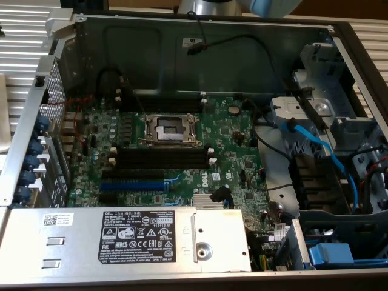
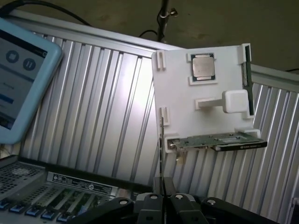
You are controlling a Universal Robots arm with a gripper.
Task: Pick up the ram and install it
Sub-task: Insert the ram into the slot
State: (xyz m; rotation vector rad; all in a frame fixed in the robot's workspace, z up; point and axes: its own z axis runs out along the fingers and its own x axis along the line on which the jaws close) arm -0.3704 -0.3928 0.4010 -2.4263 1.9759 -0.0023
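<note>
The end effector [image 2: 162,198] is pinched narrow on a thin strip seen edge-on, which stands straight out from between its fingers [image 2: 152,205]. I take that strip to be the ram [image 2: 162,154], held by one end with most of its length free. It hangs above the ribbed metal bench [image 2: 107,107], in front of a white holder [image 2: 187,107] that carries a processor chip [image 2: 202,66], an expansion card [image 2: 219,141] and a second green stick [image 2: 249,84] standing on edge. One pair of brackets on the holder's left edge stands empty. The step in hand looks like the carry to the computer case [image 1: 200,48]. To do it well, the grip should stay firm and square, since a stick held by so little can twist or slip between the pads. The ram's long edge needs to come parallel with the black slots [image 1: 160,159] on the motherboard [image 1: 230,145], not the blue slot [image 1: 133,182] just beside them, and it should meet the slot level, not one end first. Whether the white end clips [image 1: 211,159] stand open I cannot tell. As for pose, the wrist appears pointed straight down toward the bench, with the case's edge [image 2: 28,207] and a tablet [image 2: 23,70] off to one side. I judge the end effector to be outside the case, well apart from the slots.
</note>
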